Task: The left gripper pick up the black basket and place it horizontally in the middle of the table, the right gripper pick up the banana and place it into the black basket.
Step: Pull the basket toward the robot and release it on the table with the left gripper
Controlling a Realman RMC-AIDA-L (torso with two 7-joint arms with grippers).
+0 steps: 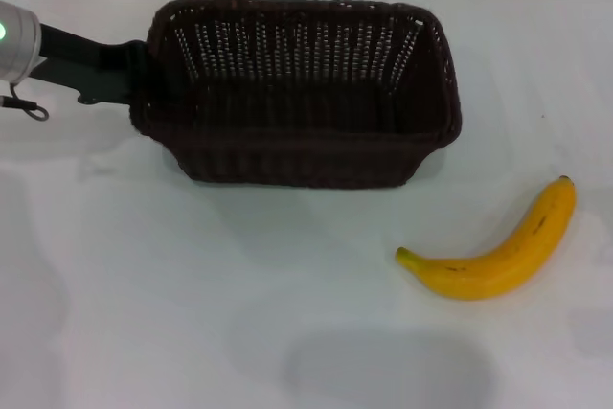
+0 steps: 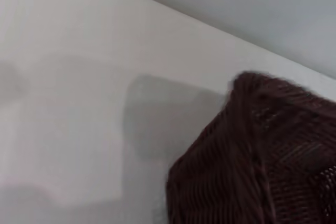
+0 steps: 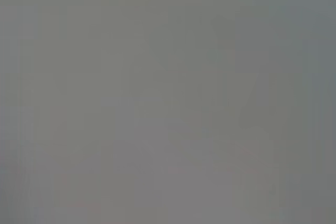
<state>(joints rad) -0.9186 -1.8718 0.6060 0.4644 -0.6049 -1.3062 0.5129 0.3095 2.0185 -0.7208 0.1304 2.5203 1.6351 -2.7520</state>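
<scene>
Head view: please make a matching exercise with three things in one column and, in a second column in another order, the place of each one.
Things:
1. black basket
2. banana
3. left gripper

Places:
A. lies on the table to the right, nearer the camera than the basket
B. at the left short end of the basket, at its rim
C. stands lengthwise across the far middle of the table, open side up

Pairs: 1-C, 2-A, 3-B

The right gripper is not in view.
</scene>
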